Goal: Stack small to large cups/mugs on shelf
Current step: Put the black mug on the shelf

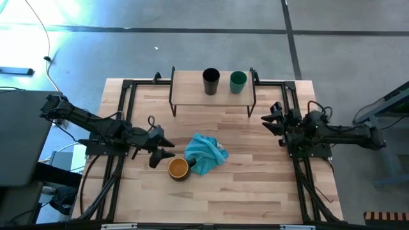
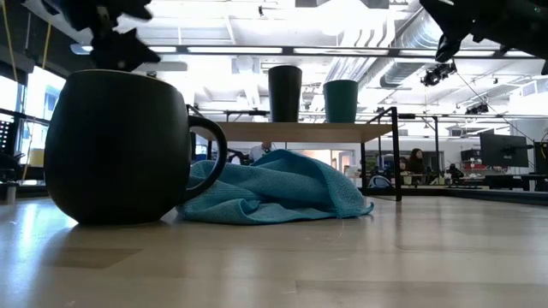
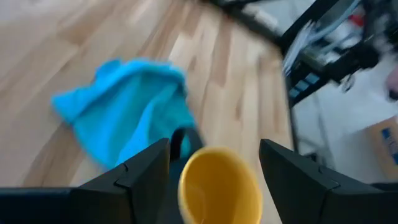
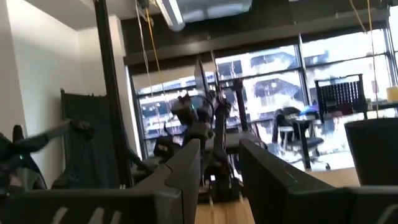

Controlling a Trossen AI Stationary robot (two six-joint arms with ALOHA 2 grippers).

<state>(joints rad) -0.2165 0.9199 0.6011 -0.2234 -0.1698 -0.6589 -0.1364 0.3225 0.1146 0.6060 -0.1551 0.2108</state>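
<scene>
High view: we see the black cup (image 1: 211,81) and the green cup (image 1: 238,81) upright side by side on the shelf (image 1: 192,86) at the far edge of the table (image 1: 255,185), while the mug (image 1: 178,169) stands upright on the table top near the front, touching the teal cloth (image 1: 206,153) on its right. The left gripper (image 1: 163,152) sits just beside the mug, on its far-left side, so the mug lies a little toward the table's front and right of the fingertips; the left arm is clearly the nearer one. The right gripper (image 1: 271,121) waits well apart, at the table's right side near the shelf's right legs. Low view: the mug (image 2: 120,150) fills the left foreground with its handle turned toward the cloth (image 2: 274,192), a detail the overhead picture also shows; both cups show on the shelf behind. Left wrist view: the fingers (image 3: 140,171) are spread wide with the mug's yellow mouth (image 3: 219,186) between them and not yet touched; only here do we see that the opening brackets the rim. Right wrist view: the right fingers (image 4: 180,171) stand apart with a narrow gap, holding nothing, pointing at the room. We judge the next move to be a descent onto the mug.
</scene>
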